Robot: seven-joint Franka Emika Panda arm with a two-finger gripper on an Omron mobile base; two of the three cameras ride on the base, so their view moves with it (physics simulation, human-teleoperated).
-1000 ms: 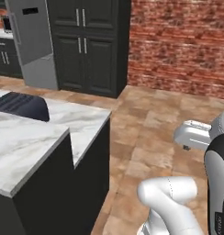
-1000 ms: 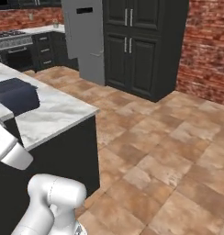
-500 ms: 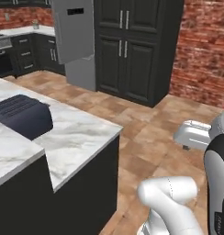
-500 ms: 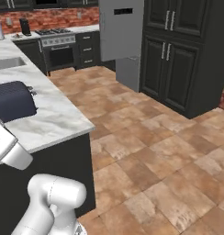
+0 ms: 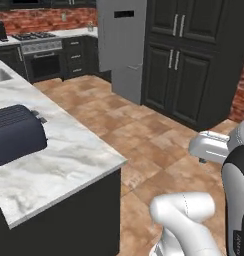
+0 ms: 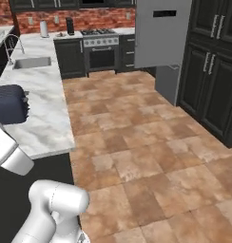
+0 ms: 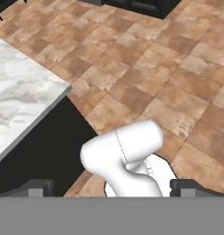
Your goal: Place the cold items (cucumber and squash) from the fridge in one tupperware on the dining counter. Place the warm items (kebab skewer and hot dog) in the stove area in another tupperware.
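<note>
We look across a kitchen with a terracotta tile floor (image 6: 151,142) and a red brick back wall (image 6: 46,19). At our left runs a white marble worktop (image 5: 64,160) on a dark base; a dark blue toaster (image 5: 14,132) sits on it, and farther along a sink (image 6: 30,61) with a curved faucet (image 6: 11,45) is set into the same stone. A stove (image 6: 101,45) with a black oven front stands against the brick wall between dark lower cabinets. To its right is the grey fridge (image 6: 163,40), upper door open, and beside that tall dark cabinets (image 5: 186,60) with silver handles.

In the hand view our fingers (image 7: 40,187) are spread as wide as they go and hold nothing, pointing down at the floor and the worktop's corner. We cannot make out the cucumber, squash, skewer, hot dog or any tupperware.
</note>
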